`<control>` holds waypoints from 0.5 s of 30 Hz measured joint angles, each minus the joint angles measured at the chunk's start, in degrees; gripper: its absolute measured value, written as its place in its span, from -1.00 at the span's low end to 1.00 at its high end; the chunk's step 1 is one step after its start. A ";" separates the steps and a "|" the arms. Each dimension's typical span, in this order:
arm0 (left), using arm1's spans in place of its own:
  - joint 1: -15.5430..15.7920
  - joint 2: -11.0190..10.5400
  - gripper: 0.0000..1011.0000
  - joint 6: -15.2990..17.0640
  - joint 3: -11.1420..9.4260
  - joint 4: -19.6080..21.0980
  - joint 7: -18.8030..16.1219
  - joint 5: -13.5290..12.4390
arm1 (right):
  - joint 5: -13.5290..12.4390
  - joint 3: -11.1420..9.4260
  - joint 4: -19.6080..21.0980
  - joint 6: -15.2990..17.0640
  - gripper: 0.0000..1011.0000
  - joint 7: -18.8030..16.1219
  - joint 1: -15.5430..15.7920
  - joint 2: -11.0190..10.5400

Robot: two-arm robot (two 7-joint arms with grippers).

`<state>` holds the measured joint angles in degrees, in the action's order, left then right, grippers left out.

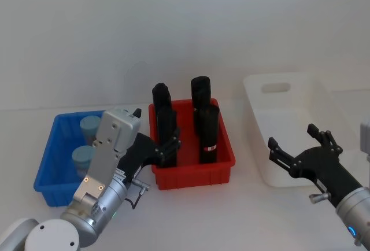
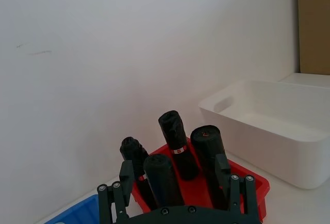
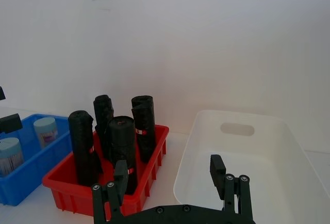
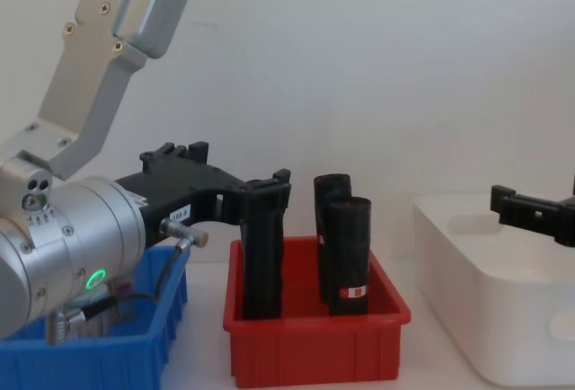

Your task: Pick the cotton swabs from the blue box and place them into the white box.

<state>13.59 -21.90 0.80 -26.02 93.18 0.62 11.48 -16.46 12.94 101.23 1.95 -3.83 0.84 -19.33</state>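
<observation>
Showing two cotton swabs [image 1: 89,125] [image 1: 82,157] standing upright in the blue box [image 1: 58,196] at the counter's [image 1: 231,216] left, one behind the other. The left hand [image 2: 174,168] hovers at that box's right edge, beside the red bin [image 1: 193,176] of black rolls [image 1: 200,92]; its fingers are spread wide and hold nothing. The right hand [image 1: 293,138] hangs over the near left corner of the white box [image 1: 300,77], which sits to the red bin's right (also spread wide, also empty).
</observation>
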 joint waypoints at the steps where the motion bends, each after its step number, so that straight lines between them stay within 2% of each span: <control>1: 0.00 0.00 0.98 0.00 0.00 0.00 0.00 0.00 | 0.00 0.00 0.00 0.00 0.98 0.00 0.00 0.00; 15: 0.00 0.00 0.98 0.00 0.00 0.00 0.00 0.00 | 0.00 0.00 0.00 0.00 0.98 0.00 0.00 0.00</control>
<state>13.59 -21.89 0.79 -26.02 93.18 0.62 11.48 -16.46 12.94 101.23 1.95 -3.82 0.84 -19.33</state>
